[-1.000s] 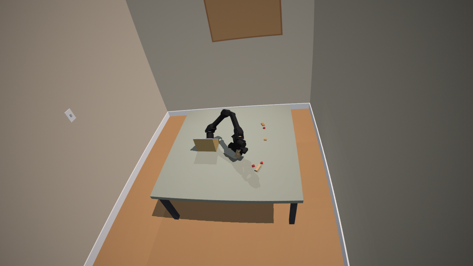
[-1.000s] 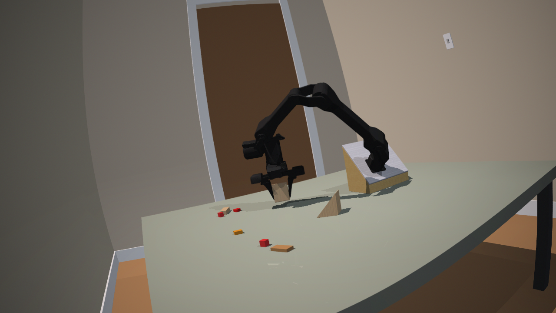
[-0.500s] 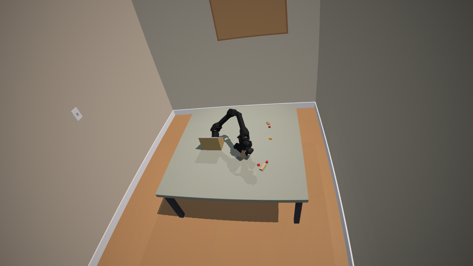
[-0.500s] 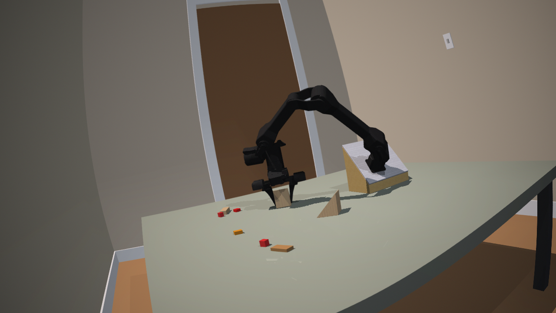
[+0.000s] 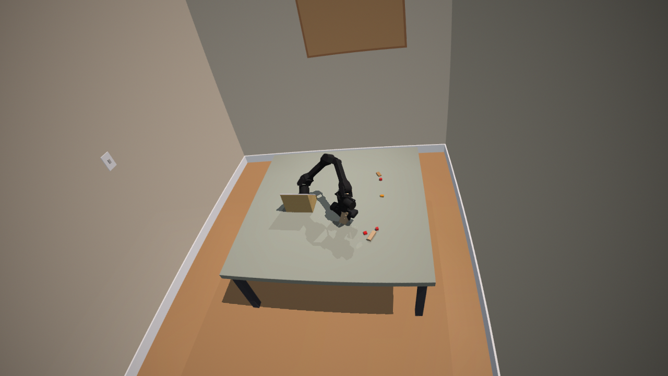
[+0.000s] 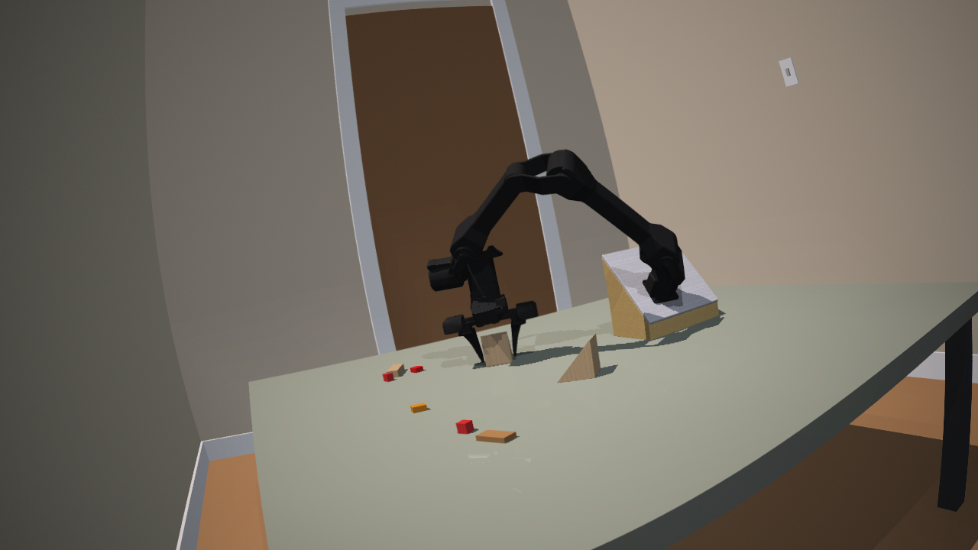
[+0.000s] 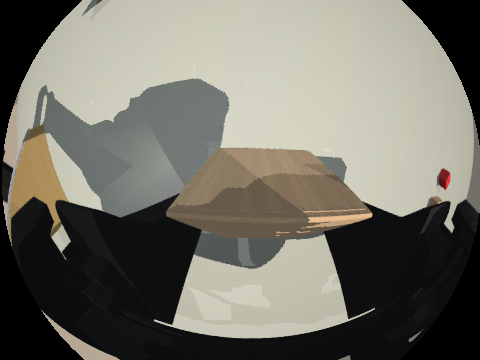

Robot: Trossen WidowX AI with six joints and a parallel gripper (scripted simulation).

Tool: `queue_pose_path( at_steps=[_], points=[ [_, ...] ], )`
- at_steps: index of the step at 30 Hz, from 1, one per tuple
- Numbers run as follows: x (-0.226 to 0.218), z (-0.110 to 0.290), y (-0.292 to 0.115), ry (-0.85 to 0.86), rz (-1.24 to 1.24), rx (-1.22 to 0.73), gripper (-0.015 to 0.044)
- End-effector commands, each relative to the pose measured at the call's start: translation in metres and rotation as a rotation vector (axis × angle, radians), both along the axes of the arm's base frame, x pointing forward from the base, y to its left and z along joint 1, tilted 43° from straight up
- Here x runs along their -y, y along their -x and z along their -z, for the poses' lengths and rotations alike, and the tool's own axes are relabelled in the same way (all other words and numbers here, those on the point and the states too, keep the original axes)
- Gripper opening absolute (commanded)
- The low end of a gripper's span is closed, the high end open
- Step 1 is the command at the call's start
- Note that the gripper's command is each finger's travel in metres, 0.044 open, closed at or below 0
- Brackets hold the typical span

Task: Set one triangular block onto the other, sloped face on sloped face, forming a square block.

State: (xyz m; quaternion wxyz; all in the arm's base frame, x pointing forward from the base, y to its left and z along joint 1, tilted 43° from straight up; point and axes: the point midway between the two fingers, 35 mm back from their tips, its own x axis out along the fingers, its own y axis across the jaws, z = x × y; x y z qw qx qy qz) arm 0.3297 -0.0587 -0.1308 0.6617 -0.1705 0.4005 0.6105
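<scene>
One tan triangular block [image 6: 496, 347] [image 5: 344, 216] [image 7: 267, 196] stands on the grey table [image 6: 615, 438] [image 5: 298, 252] between my fingers. My gripper [image 6: 494, 360] [image 5: 345, 220] [image 7: 263, 192] reaches straight down around it, and its fingers stand open, a little apart from the block's sides. The other triangular block [image 6: 584, 362] rests on the table to the right in the exterior view, sloped face up, clear of the gripper. In the top view the arm hides it.
The arm's base stands on a slanted wooden mount [image 6: 649, 301] [image 5: 298, 202] [image 7: 34, 180]. Small red cubes [image 6: 464, 425] [image 5: 365, 232] [image 7: 444, 176], a flat tan piece [image 6: 495, 435] [image 5: 371, 235] and an orange piece [image 6: 418, 407] [image 5: 381, 196] lie scattered on the table beyond the gripper.
</scene>
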Motion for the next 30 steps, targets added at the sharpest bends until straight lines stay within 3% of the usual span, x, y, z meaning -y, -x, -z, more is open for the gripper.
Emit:
queue_pose_path(
  at_steps=[1, 9, 15, 25, 27, 30],
  points=[
    [0.000, 0.000, 0.000, 0.000, 0.000, 0.001, 0.0420],
    [0.002, -0.002, -0.001, 0.000, 0.000, 0.001, 0.0440],
    [0.041, -0.044, -0.003, 0.003, 0.000, 0.000, 0.0440],
    [0.039, -0.041, -0.004, 0.001, 0.014, 0.006, 0.0440],
    [0.034, -0.044, -0.006, 0.047, -0.014, -0.022, 0.0440],
    [0.015, -0.063, -0.014, 0.268, -0.103, -0.107, 0.0440]
  ],
)
